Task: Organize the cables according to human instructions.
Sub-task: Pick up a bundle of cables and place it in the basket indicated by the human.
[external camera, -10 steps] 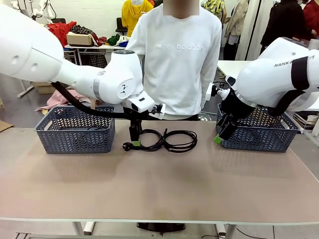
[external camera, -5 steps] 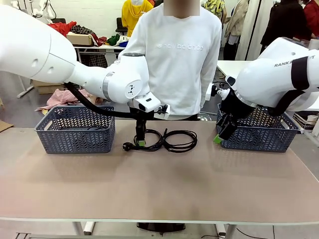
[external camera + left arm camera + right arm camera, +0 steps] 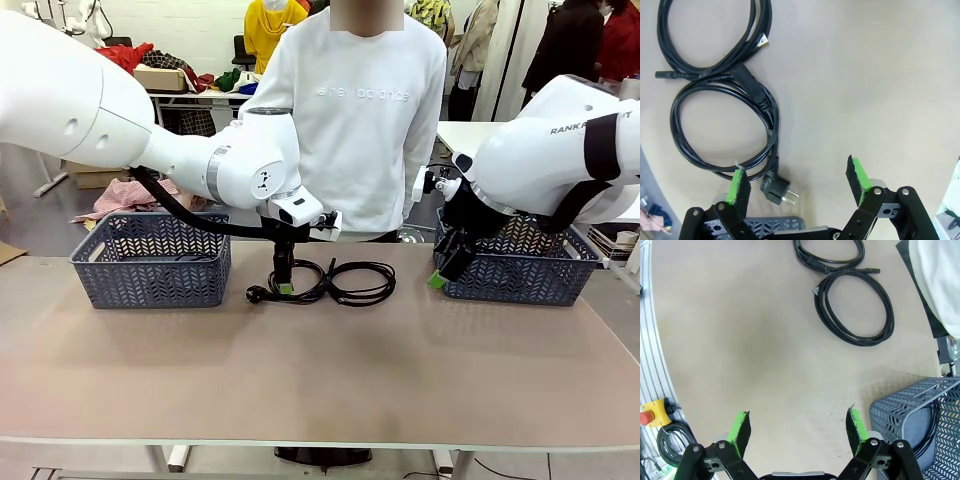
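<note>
Two coiled power cables point(image 3: 775, 120) are laid just ahead of the spread left gripper point(image 3: 797, 182), the nearer coil's plug point(image 3: 774, 187) lying below its pads point(image 3: 738, 185), apparently untouched. The right gripper point(image 3: 797, 427), also spread and empty, is held well apart.

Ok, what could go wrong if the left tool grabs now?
The left tool hangs open by the plug-end coil, which touches the other coil; lifting one may drag both. Its loops lie loose, so a pinch might catch one strand and uncoil it. The plug sticks out and could snag the rim of the left basket.
</note>
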